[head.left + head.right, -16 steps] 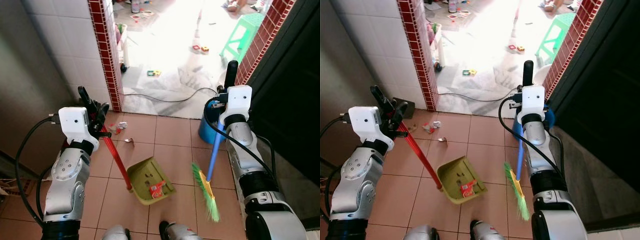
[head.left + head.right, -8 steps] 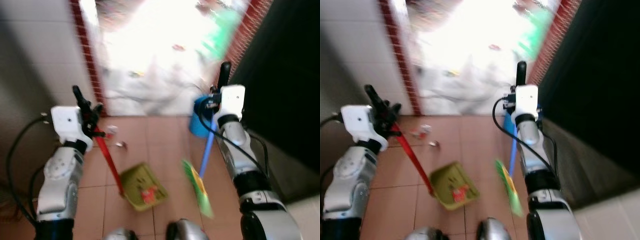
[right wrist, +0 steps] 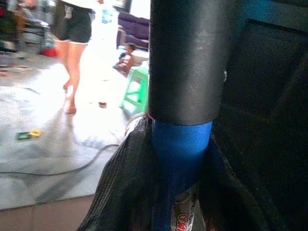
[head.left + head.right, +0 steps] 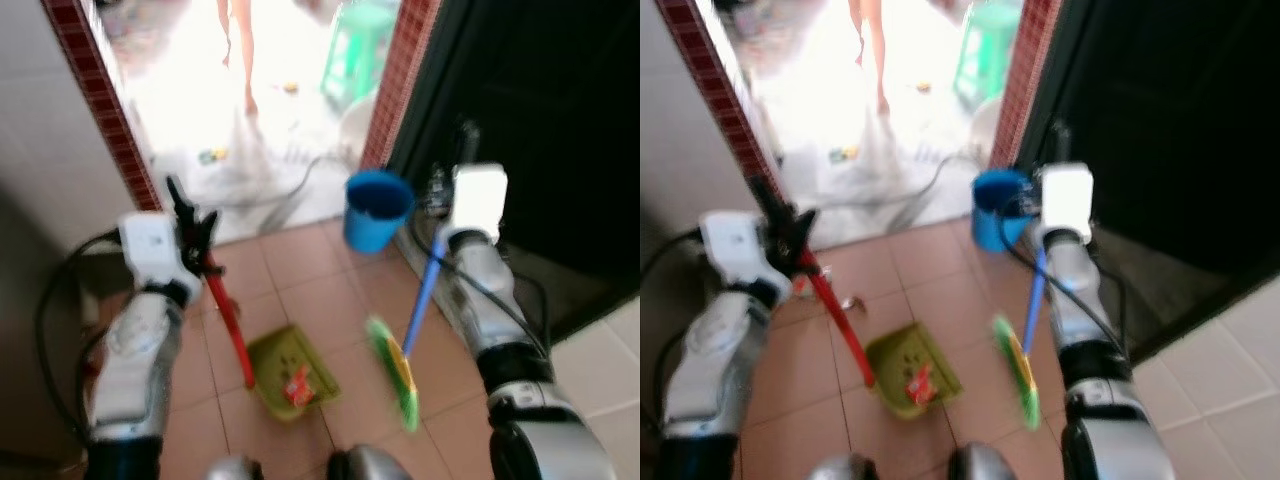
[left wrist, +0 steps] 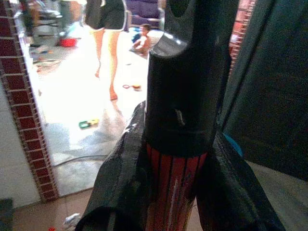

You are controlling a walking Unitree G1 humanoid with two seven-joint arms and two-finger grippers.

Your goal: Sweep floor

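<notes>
The left gripper [image 4: 192, 232] is clamped on the red ribbed handle [image 4: 226, 320] of a dustpan [image 4: 292, 371], its black fingers [image 5: 120, 178] pressing either side of the shaft just below a smooth black cap. The handle slants down from about ten o'clock toward the middle of the floor, where the pan, a shallow olive-green plastic scoop, rests on terracotta tiles [image 4: 310, 300]. Inside the pan lies a small red crumpled scrap [image 4: 297, 385], perhaps a wrapper, though the blur makes that uncertain. The right gripper [image 4: 452, 205] grasps a broom [image 4: 420, 305] by its glossy blue pole, the fingers [image 3: 122, 187] closed round it under a matte black grip. The pole drops at a slight slant from two o'clock to a flat head of green bristles [image 4: 395, 375] with a yellow band, sitting on the tiles just beside the pan's right edge. A round blue bucket [image 4: 376, 208] stands at one o'clock, near the broom pole and at the foot of a red brick pillar [image 4: 400, 80]. A second brick edge [image 4: 105, 110] borders a white tiled wall at eleven o'clock. Between them an open doorway at twelve o'clock gives onto a bright, pale floor where a dark cable [image 4: 300, 185] curls, a green plastic stool [image 4: 355, 45] stands, and a person's bare legs [image 4: 236, 50] are seen. Small litter [image 4: 845, 300] lies on the tiles near the dustpan handle.
</notes>
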